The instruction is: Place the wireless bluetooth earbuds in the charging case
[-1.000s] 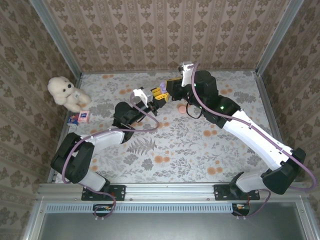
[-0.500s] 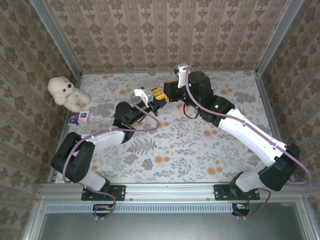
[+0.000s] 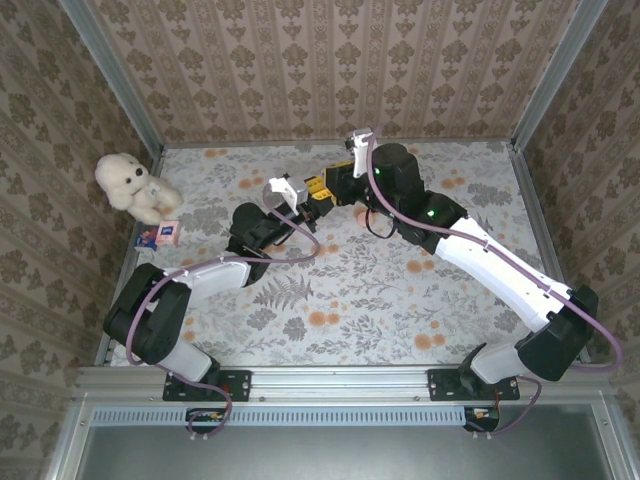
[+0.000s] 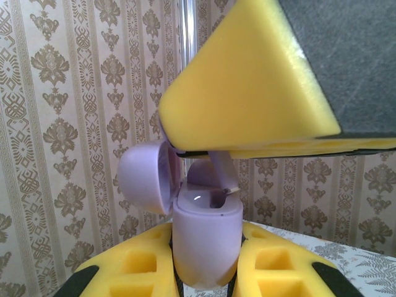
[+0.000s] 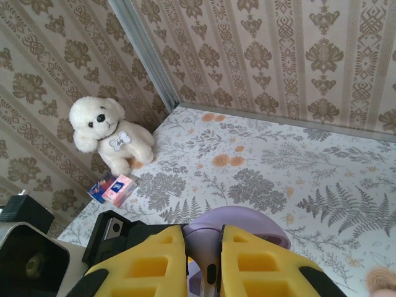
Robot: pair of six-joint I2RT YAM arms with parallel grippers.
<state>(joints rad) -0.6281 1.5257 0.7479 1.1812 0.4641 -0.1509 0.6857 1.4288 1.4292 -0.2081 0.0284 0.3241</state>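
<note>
Left gripper [image 4: 207, 272] clamps the open charging case [image 4: 206, 223] upright; right gripper [image 5: 204, 260], pinching the lilac earbud [image 4: 213, 175], should lower straight, stem-first.

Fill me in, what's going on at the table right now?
The left claw holds the lilac charging case upright, its lid swung open. The right claw reaches in from above, pinching a lilac earbud right at the case's mouth. The earbud looks partly in its slot, but whether it is fully seated cannot be told.
</note>
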